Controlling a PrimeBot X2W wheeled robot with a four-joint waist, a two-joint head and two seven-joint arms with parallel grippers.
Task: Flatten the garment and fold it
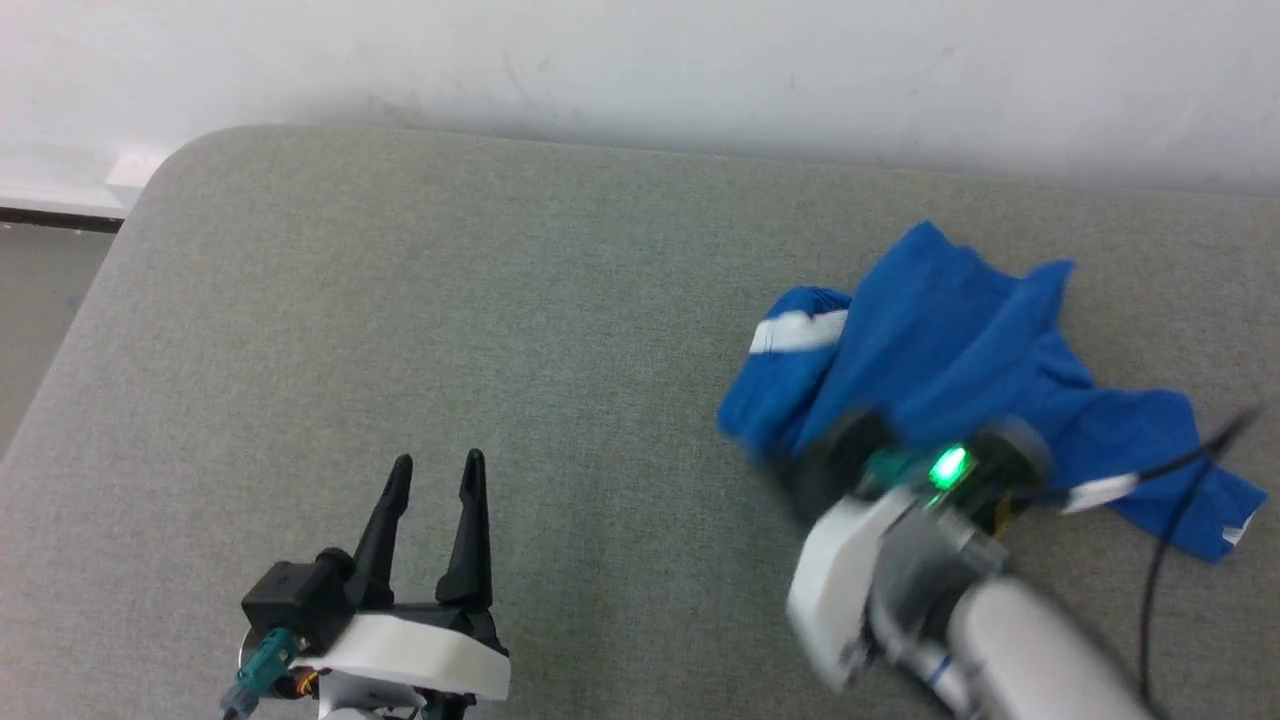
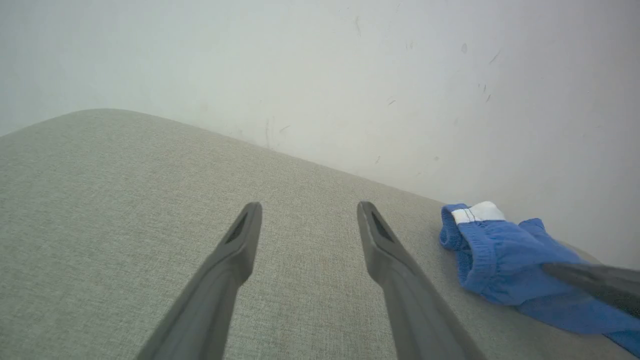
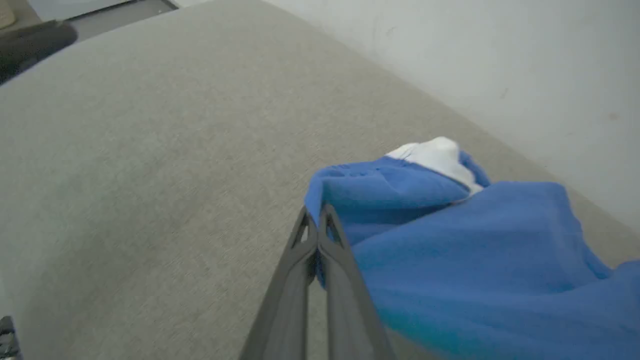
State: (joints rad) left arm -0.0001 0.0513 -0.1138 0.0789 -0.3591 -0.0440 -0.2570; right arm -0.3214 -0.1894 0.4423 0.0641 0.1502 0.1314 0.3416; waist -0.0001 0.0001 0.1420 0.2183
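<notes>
Right gripper (image 3: 316,212) clamped on garment (image 1: 960,330), left gripper (image 1: 438,460) open.
Left gripper sits nearest, well above the grey padded surface (image 1: 500,300), fingers spread with nothing between them. Right gripper's fingers are pressed together on a fold at the garment's edge (blue fabric shows between them in the right wrist view). Garment lies bunched on the surface's right side, well apart from the left gripper and near the white wall (image 1: 700,60).
</notes>
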